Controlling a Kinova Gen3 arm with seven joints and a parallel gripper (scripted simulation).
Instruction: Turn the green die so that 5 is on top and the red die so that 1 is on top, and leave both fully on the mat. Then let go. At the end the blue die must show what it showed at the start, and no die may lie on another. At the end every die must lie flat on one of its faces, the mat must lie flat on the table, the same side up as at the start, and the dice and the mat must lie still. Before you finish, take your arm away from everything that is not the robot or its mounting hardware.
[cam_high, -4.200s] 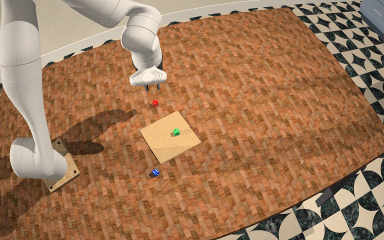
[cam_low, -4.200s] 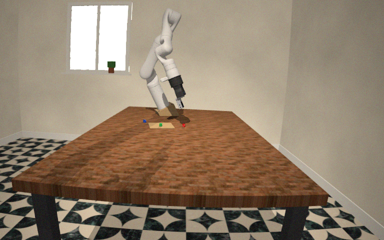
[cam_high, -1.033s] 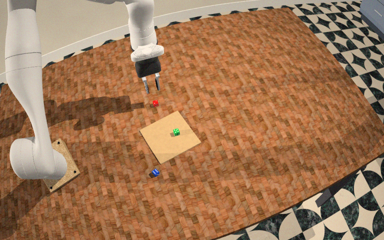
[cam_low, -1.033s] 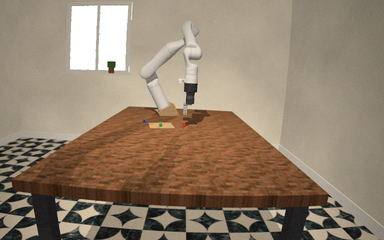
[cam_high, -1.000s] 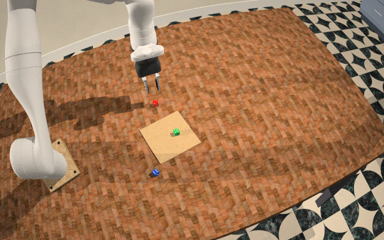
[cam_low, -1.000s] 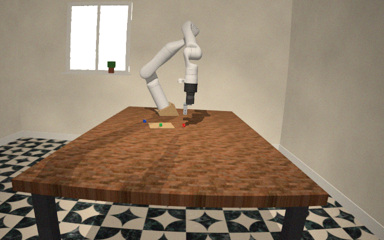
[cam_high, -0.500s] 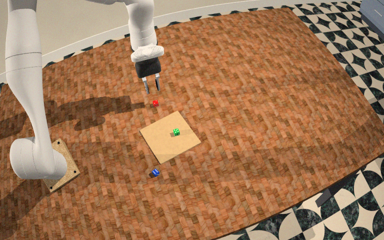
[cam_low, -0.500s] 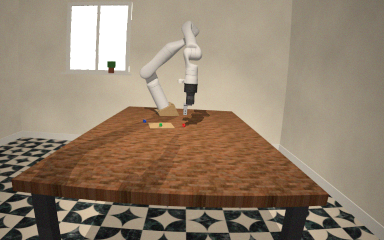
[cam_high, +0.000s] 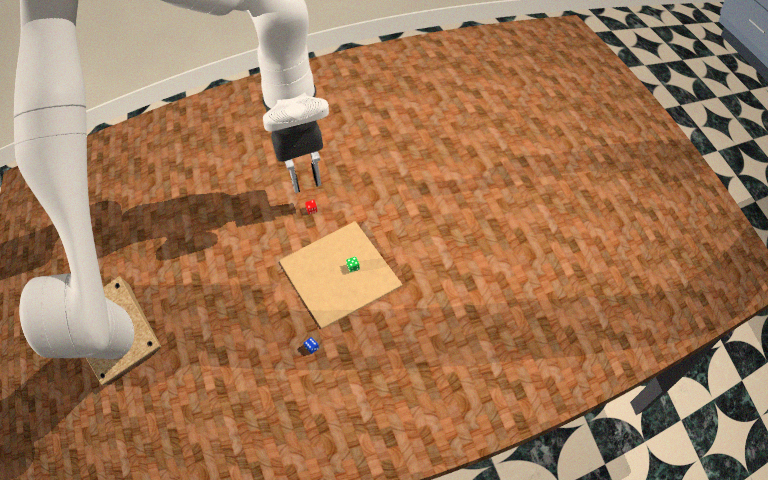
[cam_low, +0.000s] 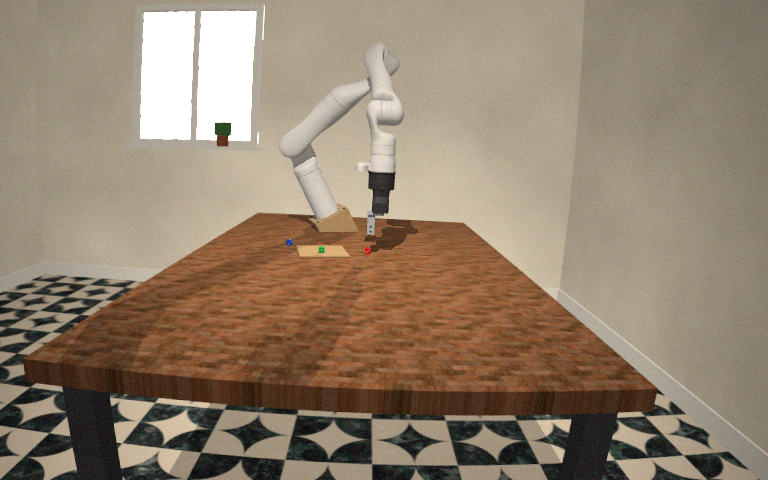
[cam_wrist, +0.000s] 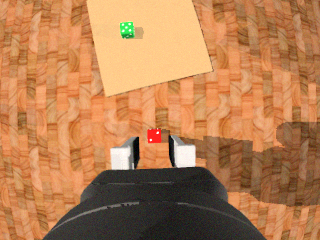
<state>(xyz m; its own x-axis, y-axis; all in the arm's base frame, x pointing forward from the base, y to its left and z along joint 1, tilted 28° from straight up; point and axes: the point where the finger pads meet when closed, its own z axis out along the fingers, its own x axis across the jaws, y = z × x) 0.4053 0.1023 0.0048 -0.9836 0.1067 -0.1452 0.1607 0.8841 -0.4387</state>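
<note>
The green die (cam_high: 352, 263) (cam_low: 321, 249) (cam_wrist: 127, 30) lies flat on the tan mat (cam_high: 317, 300) (cam_low: 336, 253) (cam_wrist: 165, 70) with 5 on top. The red die (cam_high: 310, 206) (cam_low: 367, 250) (cam_wrist: 154, 135) lies flat on the table beside the mat; its top shows two pips in the wrist view. The blue die (cam_high: 310, 344) (cam_low: 289, 242) lies on the table at the mat's other side; its top seems to be 6. My gripper (cam_high: 307, 189) (cam_low: 370, 234) (cam_wrist: 154, 147) is open and empty, above the table, pointing down. In the wrist view the red die shows just ahead of the gap between its fingertips.
The arm's base plate (cam_high: 141, 325) (cam_low: 338, 221) stands on the wooden table (cam_high: 509, 226) (cam_low: 339, 328), to the left in the top view. The arm's shadow falls on the table near the red die. The mat lies between the red and blue dice.
</note>
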